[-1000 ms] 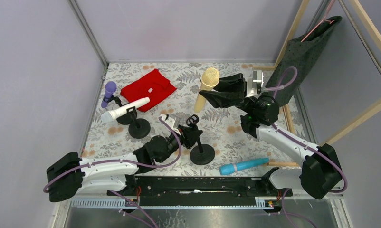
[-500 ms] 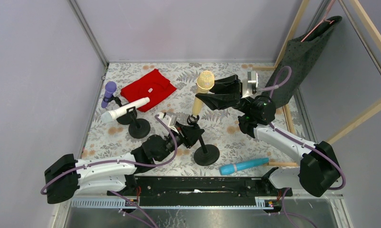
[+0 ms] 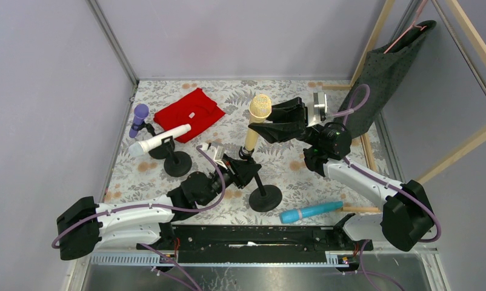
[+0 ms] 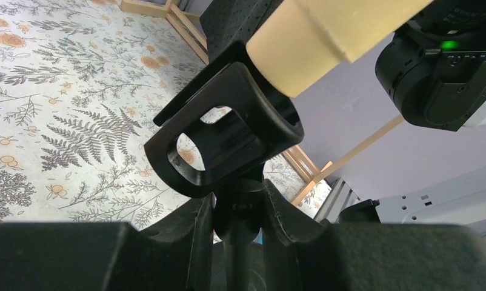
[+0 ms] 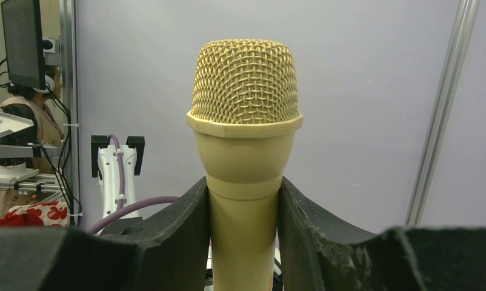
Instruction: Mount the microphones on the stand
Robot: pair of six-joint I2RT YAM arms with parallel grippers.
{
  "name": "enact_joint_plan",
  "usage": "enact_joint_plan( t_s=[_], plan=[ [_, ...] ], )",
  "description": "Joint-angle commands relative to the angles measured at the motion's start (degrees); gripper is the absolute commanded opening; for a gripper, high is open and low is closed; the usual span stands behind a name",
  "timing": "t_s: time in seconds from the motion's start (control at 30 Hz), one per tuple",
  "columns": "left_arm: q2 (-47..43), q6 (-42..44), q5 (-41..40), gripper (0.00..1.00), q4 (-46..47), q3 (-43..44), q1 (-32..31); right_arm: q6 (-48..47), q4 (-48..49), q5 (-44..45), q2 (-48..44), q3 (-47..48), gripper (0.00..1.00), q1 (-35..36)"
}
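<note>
Cream-yellow microphone [image 3: 251, 138] at stand [image 3: 266, 198] clip

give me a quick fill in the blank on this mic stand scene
1. The upright microphone in the right gripper is ___ in colour.
2. The left gripper is shut on the stem of a ___ stand.
3. The only microphone lying flat on the table is light ___.

Missing words: cream-yellow; black; blue
</note>
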Motion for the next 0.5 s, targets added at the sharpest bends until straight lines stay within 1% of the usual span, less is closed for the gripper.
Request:
enact_joint_plan(
  t_s=[0.0,0.47],
  plan=[
    [-1.2,-2.9,0.9,0.0,9.6,4.4,-0.1,0.5,11.7,-0.9,-0.3,-0.1,0.0,0.7],
    [-0.1,-3.5,2.7,0.0,10.6,5.5,-0.1,0.8,11.8,-1.7,1.2,-0.1,0.0,1.3]
  ],
)
